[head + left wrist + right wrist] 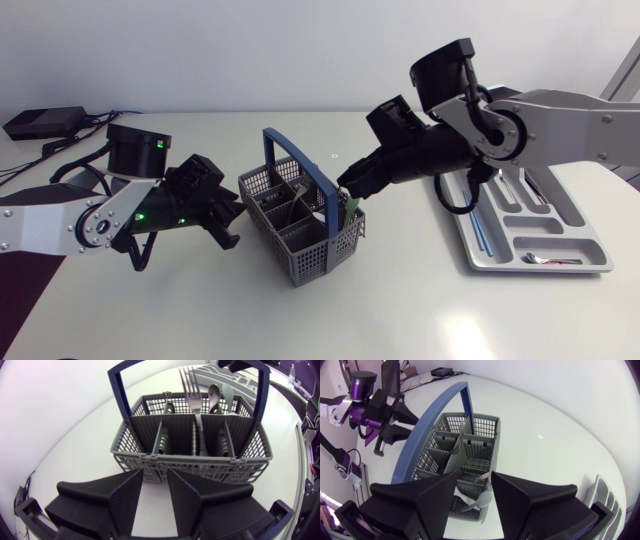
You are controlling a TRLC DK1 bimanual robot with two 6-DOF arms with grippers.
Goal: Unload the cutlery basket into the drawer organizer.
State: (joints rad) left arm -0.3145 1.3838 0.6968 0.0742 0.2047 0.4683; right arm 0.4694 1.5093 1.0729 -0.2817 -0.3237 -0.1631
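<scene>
Cutlery basket (297, 225), grey mesh with blue handle, stands mid-surface (400, 300), set at angle. Fork (193, 395) upright mid-basket; two spoons (216, 397) at its right end. Right hand (350, 190) over right end, fingers apart, gripping nothing. Left hand (232, 214) just left of basket, fingers apart, no contact. Drawer organizer (500, 262) far right, few pieces inside.

Silver-grey links (585, 125), black joints (135, 150), green lights (140, 215) on left arm (50, 222), black cables (452, 200), matte wedge jaws
</scene>
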